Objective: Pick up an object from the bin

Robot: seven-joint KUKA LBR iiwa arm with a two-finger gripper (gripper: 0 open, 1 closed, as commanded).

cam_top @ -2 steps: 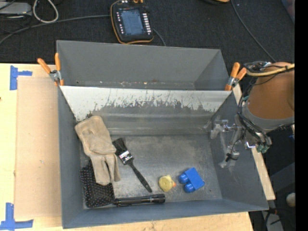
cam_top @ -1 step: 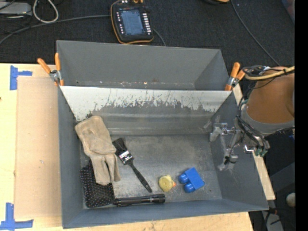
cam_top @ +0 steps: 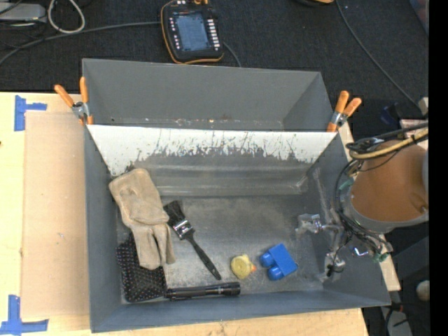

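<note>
Pincer (cam_top: 330,263) hangs near blue block (cam_top: 278,261) (yellow lump (cam_top: 241,265) beside it).

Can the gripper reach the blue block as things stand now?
Probably yes: the gripper hangs at the right of the bin, the blue block lies close beside it on bare floor, with nothing between them.

The grey bin (cam_top: 245,208) carries six loose things on its floor. A blue block (cam_top: 278,262) lies near the front wall. Just left of the block sits a yellow lump (cam_top: 241,266), and further left a black brush (cam_top: 187,235) lies slantwise. Well left of the block a beige glove (cam_top: 140,212) overlaps a black mesh pad (cam_top: 140,280). A black rod (cam_top: 203,292) lies along the front wall, left of the block.
</note>
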